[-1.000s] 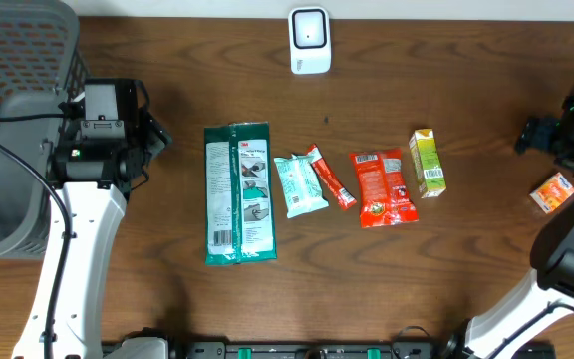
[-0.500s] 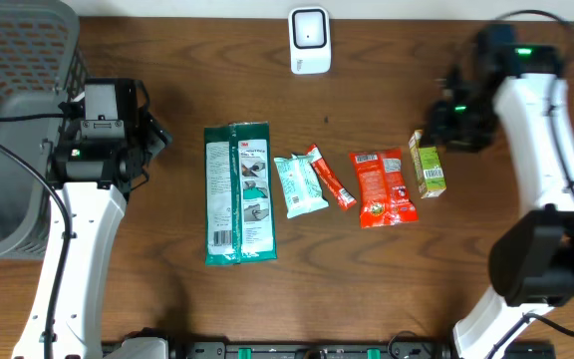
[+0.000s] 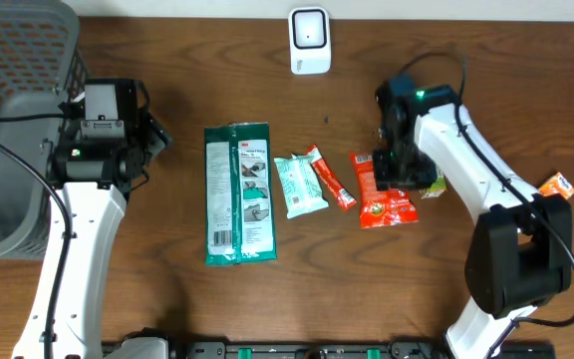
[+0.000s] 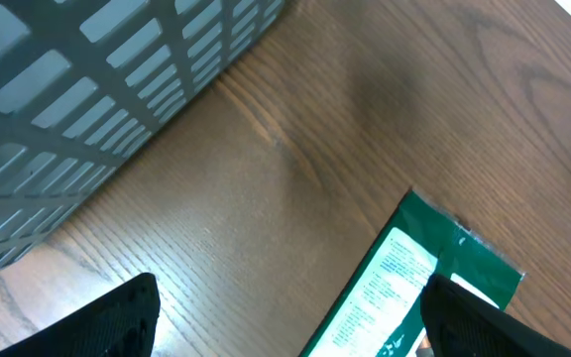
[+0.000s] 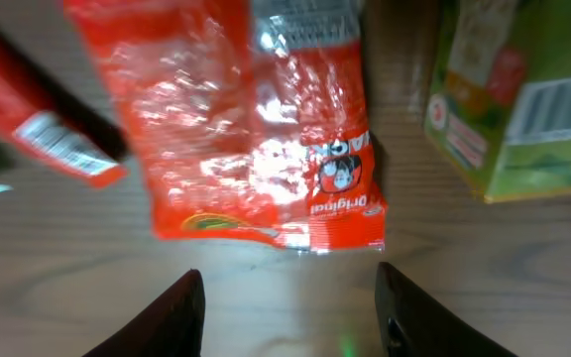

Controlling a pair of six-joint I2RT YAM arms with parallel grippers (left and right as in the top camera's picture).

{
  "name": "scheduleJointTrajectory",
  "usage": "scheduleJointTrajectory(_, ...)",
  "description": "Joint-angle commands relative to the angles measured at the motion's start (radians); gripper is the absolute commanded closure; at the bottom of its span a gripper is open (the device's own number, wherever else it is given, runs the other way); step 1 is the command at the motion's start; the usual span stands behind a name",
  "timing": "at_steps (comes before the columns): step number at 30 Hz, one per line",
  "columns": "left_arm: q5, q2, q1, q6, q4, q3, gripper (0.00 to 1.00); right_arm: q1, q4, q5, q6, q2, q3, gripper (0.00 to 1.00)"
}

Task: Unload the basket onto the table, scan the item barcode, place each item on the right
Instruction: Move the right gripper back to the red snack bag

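Observation:
Several items lie in a row on the wooden table: a green packet [image 3: 238, 192], a pale teal pouch [image 3: 299, 185], a red stick pack [image 3: 330, 178], a red snack bag [image 3: 373, 191] and a green carton [image 3: 433, 183], mostly hidden under my right arm. The white scanner [image 3: 309, 40] stands at the back edge. My right gripper [image 3: 399, 168] hovers over the red snack bag. In the right wrist view the right gripper [image 5: 285, 317] is open over bare wood just past the bag's end [image 5: 256, 119], with the carton [image 5: 504, 99] to the right. My left gripper [image 4: 290, 322] is open, over bare wood left of the green packet [image 4: 404, 278].
A grey mesh basket [image 3: 13, 120] fills the far left, and its wall [image 4: 87, 99] shows in the left wrist view. A small orange box [image 3: 554, 186] lies near the right edge. A red stick pack [image 5: 38, 129] lies left of the snack bag.
My right arm has swung from the far right edge leftward to above the red snack bag, and its jaws have narrowed. The left arm has not moved.

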Motion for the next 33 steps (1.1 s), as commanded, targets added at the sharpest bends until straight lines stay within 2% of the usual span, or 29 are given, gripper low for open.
scheduleJointTrajectory(1,-0.012,-0.013,0.003,-0.013,-0.002,0.021,0.15,-0.011,0.092,0.061,0.024,-0.016,-0.087,0.49)
scheduleJointTrajectory(8,-0.012,-0.013,0.003,-0.013,-0.002,0.021,0.15,-0.032,0.323,0.071,0.015,-0.016,-0.222,0.53)
scheduleJointTrajectory(14,-0.012,-0.013,0.003,-0.013,-0.002,0.021,0.15,-0.023,0.503,0.066,-0.095,-0.016,-0.270,0.69)
scheduleJointTrajectory(17,-0.012,-0.013,0.003,-0.013,-0.002,0.021,0.15,-0.022,0.596,0.020,-0.200,-0.016,-0.270,0.71)
scheduleJointTrajectory(20,-0.012,-0.013,0.003,-0.013,-0.002,0.021,0.15,-0.022,0.692,-0.097,-0.298,-0.016,-0.270,0.66)
scheduleJointTrajectory(24,-0.012,-0.013,0.003,-0.013,-0.002,0.021,0.15,-0.023,0.749,-0.117,-0.311,-0.017,-0.265,0.67)
scheduleJointTrajectory(27,-0.012,-0.013,0.003,-0.013,-0.002,0.021,0.15,-0.037,0.693,-0.118,-0.307,-0.046,-0.201,0.65)
scheduleJointTrajectory(29,-0.012,-0.013,0.003,-0.013,-0.002,0.021,0.15,-0.058,0.597,-0.117,-0.262,-0.105,-0.124,0.57)
scheduleJointTrajectory(32,-0.012,-0.013,0.003,-0.013,-0.002,0.021,0.15,-0.104,0.505,-0.117,-0.174,-0.184,-0.095,0.36)
scheduleJointTrajectory(33,-0.012,-0.013,0.003,-0.013,-0.002,0.021,0.15,-0.116,0.484,-0.117,-0.155,-0.192,-0.095,0.35)
